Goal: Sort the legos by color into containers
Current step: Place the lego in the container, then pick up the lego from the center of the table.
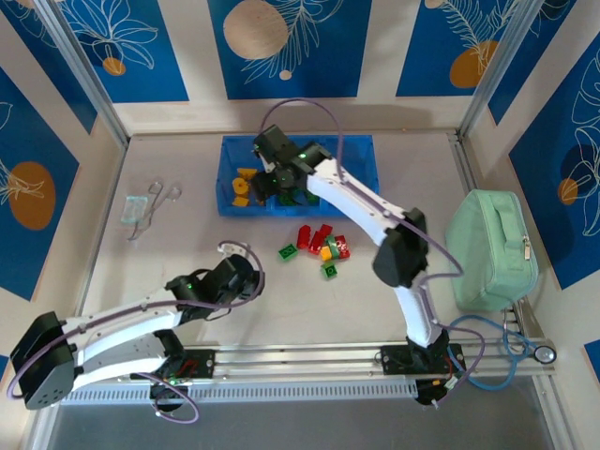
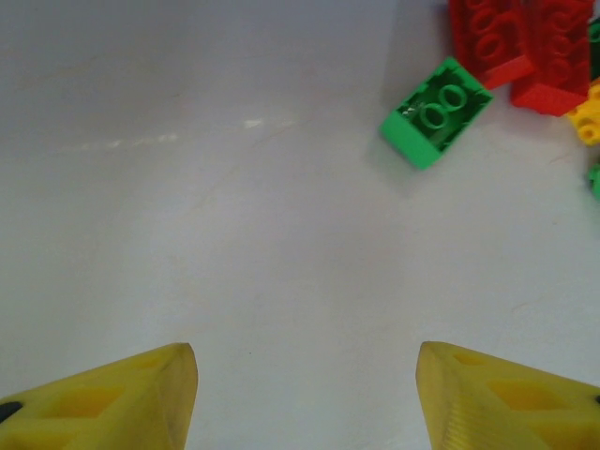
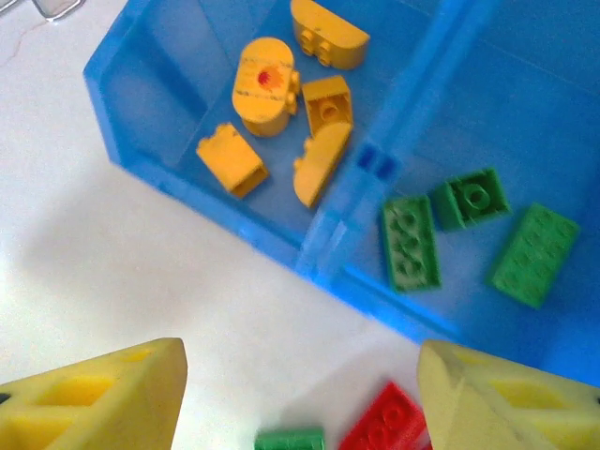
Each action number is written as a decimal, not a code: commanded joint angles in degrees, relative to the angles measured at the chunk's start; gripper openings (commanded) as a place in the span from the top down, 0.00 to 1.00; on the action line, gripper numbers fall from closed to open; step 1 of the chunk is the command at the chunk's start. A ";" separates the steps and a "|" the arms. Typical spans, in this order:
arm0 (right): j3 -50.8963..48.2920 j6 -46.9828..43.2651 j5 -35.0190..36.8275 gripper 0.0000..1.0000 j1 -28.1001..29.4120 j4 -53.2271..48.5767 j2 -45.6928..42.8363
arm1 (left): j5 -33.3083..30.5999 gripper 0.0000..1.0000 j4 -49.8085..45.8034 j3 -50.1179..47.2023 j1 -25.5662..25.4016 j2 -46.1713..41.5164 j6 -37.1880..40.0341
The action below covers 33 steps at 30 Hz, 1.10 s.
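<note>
The blue tray (image 1: 361, 173) lies at the back of the table. Its left compartment holds several yellow-orange legos (image 3: 267, 89), the middle one three green legos (image 3: 410, 242). My right gripper (image 3: 300, 375) hovers open over the tray's near wall (image 3: 234, 225), nothing between its fingers; in the top view the right gripper (image 1: 284, 180) is above the tray. A loose pile of red, green and yellow legos (image 1: 321, 246) lies mid-table. My left gripper (image 2: 307, 375) is open and empty over bare table, short of a green lego (image 2: 436, 111) and red legos (image 2: 511, 37); the left gripper (image 1: 251, 272) sits left of the pile.
A mint-green zippered pouch (image 1: 489, 248) stands at the right edge. A small clear bag with metal tools (image 1: 150, 204) lies at the left. Panelled walls enclose the table on three sides.
</note>
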 commanded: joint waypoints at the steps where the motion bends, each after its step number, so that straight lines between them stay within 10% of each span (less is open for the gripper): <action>1: -10.81 2.47 -0.23 0.33 -1.96 8.18 -10.70 | 1.70 0.36 2.44 3.78 -1.10 4.29 3.21; 15: -53.51 11.22 -5.76 0.32 -11.29 19.50 -35.10 | 1.99 0.26 -0.84 21.90 0.23 27.66 13.74; 33: -71.84 14.75 -8.12 0.31 -14.15 24.03 -44.50 | 6.09 0.26 -7.99 37.16 5.13 46.02 17.68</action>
